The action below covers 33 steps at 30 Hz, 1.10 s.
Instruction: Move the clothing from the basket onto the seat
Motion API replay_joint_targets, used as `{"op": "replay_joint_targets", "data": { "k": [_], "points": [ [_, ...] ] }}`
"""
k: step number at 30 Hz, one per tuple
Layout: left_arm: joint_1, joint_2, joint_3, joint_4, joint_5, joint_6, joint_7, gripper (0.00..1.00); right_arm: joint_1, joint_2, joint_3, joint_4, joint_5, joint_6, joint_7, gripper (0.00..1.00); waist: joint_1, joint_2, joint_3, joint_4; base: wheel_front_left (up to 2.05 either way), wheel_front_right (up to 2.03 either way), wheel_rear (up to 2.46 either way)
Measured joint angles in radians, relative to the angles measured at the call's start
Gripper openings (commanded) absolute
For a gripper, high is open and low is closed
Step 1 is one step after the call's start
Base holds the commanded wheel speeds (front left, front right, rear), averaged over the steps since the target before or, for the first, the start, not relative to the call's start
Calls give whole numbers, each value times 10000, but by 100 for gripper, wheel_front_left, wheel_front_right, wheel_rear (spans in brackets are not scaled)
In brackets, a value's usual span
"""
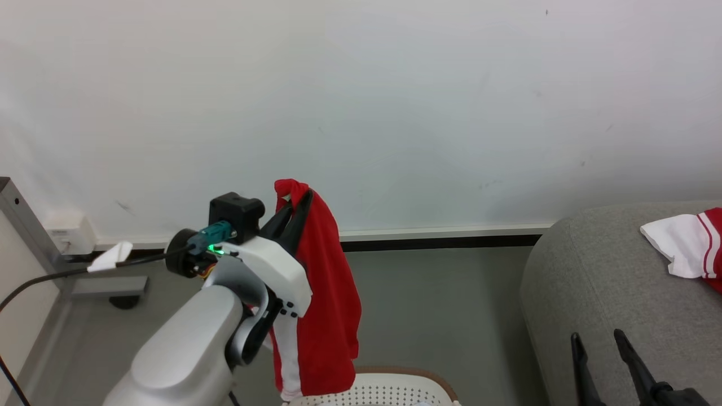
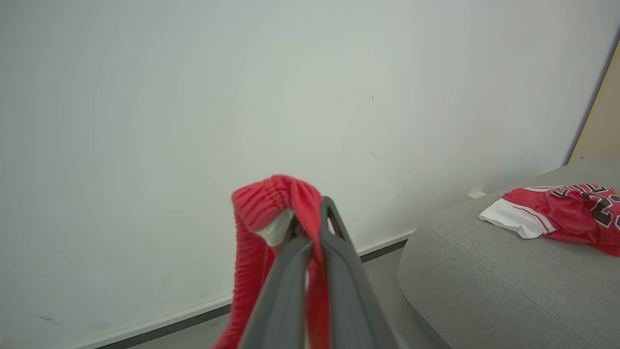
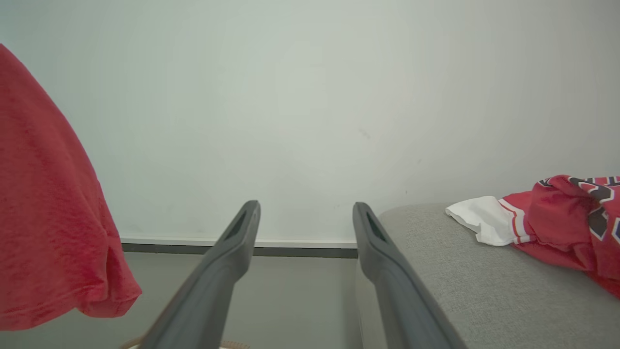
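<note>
At left, our left end effector (image 1: 298,203) pinches a red garment (image 1: 324,293) hanging above the basket (image 1: 389,390); rightward, the seat (image 1: 609,282) bears a jersey (image 1: 677,248), right end effector (image 1: 597,335) wide, empty. We judge a swing could shake the cloth loose.

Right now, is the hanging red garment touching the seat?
Apart. In the head view the red garment hangs from the left hand, with bare floor between it and the seat.

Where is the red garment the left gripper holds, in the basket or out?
Out: the red garment hangs from the shut left gripper, above the basket.
</note>
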State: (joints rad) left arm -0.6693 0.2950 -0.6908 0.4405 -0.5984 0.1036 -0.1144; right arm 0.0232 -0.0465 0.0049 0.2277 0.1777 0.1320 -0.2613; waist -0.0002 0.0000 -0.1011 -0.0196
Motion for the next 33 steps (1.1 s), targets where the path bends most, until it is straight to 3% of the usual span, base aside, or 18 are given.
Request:
{"op": "replay_joint_targets", "data": {
  "k": [6, 21, 33],
  "points": [
    [138, 194, -127, -932, 0, 150, 385, 0, -43, -326, 1218, 6, 140, 0, 0, 100, 1, 0, 21, 84, 0, 0, 0],
    [223, -92, -792, -2040, 50, 111, 878, 0, -3676, -3208, 6667, 249, 3005, 0, 1204, 100, 3, 0, 142, 355, 0, 0, 0],
    [155, -660, -1429, -2215, 90, -228, 980, 0, -6636, -3860, 10613, 1143, 5643, 0, 1367, 100, 3, 0, 92, 824, 0, 0, 0]
  ]
}}
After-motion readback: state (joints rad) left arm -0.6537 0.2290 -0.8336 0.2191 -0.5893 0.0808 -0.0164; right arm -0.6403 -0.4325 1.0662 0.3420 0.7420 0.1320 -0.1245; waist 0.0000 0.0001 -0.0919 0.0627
